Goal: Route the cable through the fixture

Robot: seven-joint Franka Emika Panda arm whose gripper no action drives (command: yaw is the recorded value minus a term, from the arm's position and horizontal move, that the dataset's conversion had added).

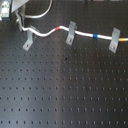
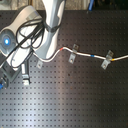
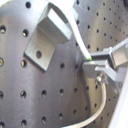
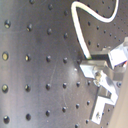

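Note:
The white cable [image 1: 47, 31] runs from my gripper [image 1: 21, 23] at the first exterior view's upper left through two upright grey clips. Its red band [image 1: 60, 27] lies before the middle clip and its blue band [image 1: 95, 36] after it. The fixture [image 1: 28, 42], a leaning silver clip, stands just below my gripper, and the cable passes beside its top. In the first wrist view my gripper [image 3: 96, 64] is shut on the cable [image 3: 80, 40], with the fixture [image 3: 47, 37] close beside it. The second wrist view shows the cable [image 4: 80, 22] looping into my fingers [image 4: 97, 67].
The black perforated board [image 1: 65, 90] fills the scene. The two upright clips stand at the middle [image 1: 71, 33] and right [image 1: 115, 39]. In the second exterior view the arm [image 2: 47, 30] and its dark hoses cover the left, hiding my gripper; the clips [image 2: 74, 53] [image 2: 105, 61] show.

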